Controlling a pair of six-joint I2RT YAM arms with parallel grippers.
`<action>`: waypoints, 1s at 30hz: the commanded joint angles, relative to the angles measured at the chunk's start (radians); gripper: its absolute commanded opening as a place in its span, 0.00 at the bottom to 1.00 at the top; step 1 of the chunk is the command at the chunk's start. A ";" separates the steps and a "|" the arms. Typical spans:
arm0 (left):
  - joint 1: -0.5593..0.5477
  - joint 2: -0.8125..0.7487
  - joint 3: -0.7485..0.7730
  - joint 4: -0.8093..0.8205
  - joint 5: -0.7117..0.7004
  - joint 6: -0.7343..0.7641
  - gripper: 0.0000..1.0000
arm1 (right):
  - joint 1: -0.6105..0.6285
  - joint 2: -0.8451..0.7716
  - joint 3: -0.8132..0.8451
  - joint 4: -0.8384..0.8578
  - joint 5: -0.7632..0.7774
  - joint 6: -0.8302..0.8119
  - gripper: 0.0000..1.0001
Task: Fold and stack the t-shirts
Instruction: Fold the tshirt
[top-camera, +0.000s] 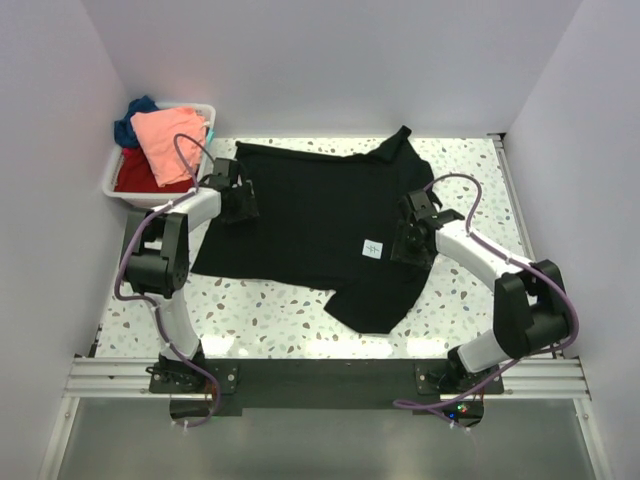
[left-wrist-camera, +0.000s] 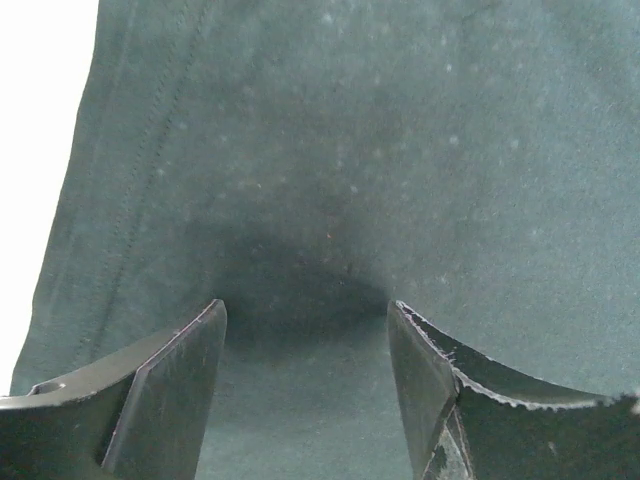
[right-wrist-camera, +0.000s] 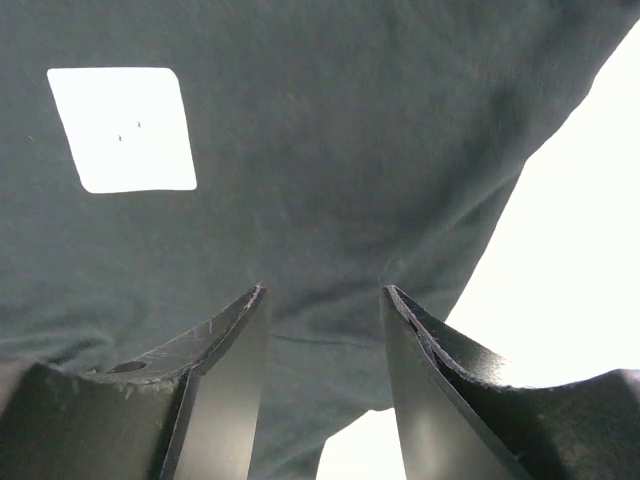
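A black t-shirt (top-camera: 310, 220) lies spread flat on the speckled table, its small white label (top-camera: 372, 247) facing up. My left gripper (top-camera: 240, 204) is low over the shirt's left edge. In the left wrist view its jaws (left-wrist-camera: 305, 318) stand wide apart, with flat black cloth (left-wrist-camera: 350, 150) beneath them. My right gripper (top-camera: 408, 242) is over the shirt's right side, just right of the label. It is open (right-wrist-camera: 323, 295) above the cloth (right-wrist-camera: 350, 130) near its edge, and the label (right-wrist-camera: 122, 128) shows at upper left. Neither gripper holds anything.
A white bin (top-camera: 112, 180) stands at the back left, close behind my left arm. It holds a salmon-pink shirt (top-camera: 168, 140) on top, a red one (top-camera: 135, 175) and a dark blue one (top-camera: 128, 125). White walls enclose the table on three sides.
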 joint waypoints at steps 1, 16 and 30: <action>-0.003 -0.040 -0.022 0.056 0.032 -0.047 0.70 | 0.010 -0.045 -0.059 0.021 -0.049 0.047 0.52; 0.015 -0.164 -0.131 0.009 -0.111 -0.103 0.70 | 0.010 0.011 -0.156 -0.064 -0.043 0.058 0.49; 0.023 -0.321 -0.249 -0.126 -0.091 -0.090 0.70 | 0.007 0.094 -0.141 -0.274 0.112 0.058 0.46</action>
